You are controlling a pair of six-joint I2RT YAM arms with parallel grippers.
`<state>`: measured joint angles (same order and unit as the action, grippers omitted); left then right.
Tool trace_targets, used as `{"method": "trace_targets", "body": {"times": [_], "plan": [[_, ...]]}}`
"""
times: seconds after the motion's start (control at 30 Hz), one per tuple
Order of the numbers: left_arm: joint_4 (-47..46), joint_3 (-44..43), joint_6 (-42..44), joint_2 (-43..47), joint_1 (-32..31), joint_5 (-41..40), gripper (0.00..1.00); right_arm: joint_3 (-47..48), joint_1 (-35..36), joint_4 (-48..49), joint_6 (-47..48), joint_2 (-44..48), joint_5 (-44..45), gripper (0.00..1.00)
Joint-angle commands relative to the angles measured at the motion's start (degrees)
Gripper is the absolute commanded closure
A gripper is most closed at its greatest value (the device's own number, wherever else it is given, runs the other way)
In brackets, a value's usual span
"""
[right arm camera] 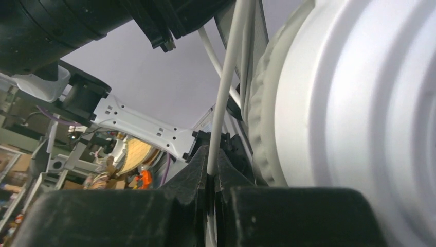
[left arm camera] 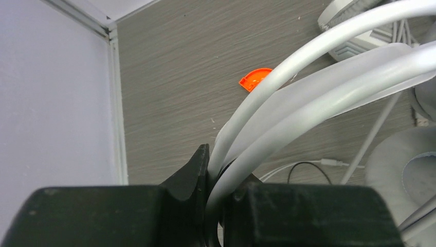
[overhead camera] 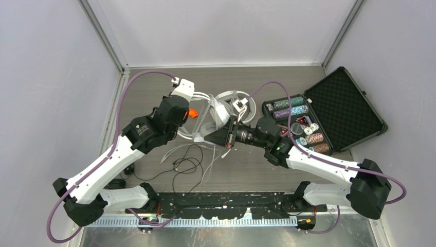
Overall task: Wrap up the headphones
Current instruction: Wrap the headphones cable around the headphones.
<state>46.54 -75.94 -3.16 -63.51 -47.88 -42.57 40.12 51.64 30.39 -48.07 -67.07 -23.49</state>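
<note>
The white over-ear headphones with padded cups (overhead camera: 218, 110) hang lifted just left of the open black foam-lined case (overhead camera: 343, 103), held between both arms. The left gripper (left arm camera: 211, 167), on the headset's side away from the case, is clenched on the white plastic headband (left arm camera: 319, 77). The right gripper (right arm camera: 212, 165), on the case side, pinches the thin white cord (right arm camera: 226, 92) beside a padded cup (right arm camera: 349, 103).

The step looks like winding cord around the band. The left hold needs to be rigid while the right lays tight, even loops, taut but never yanked. The loose white and black cords (overhead camera: 187, 163) further left of the case could snag, so feed slack gradually.
</note>
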Motion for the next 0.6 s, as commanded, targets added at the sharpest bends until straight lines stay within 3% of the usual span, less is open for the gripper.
{"method": "trace_targets", "body": {"times": [0.0, 0.17, 0.27, 0.57], "plan": [[-4.7, -4.4, -11.7, 0.8, 0.2, -3.0, 1.00, 3.8, 0.9, -1.6, 5.6, 1.9, 3.5, 0.91], [-5.6, -5.0, -16.6, 1.0, 0.2, -1.9, 1.00, 5.5, 1.7, -3.3, 8.6, 1.2, 5.6, 0.92], [-5.6, -5.4, -19.0, 0.9, 0.2, -2.2, 1.00, 6.0, 3.2, -5.1, 12.1, 1.5, 8.8, 0.99], [-6.9, -5.2, -23.8, -1.1, 0.2, -4.0, 1.00, 12.5, 9.2, -16.9, 22.6, -0.8, 16.2, 0.99]]}}
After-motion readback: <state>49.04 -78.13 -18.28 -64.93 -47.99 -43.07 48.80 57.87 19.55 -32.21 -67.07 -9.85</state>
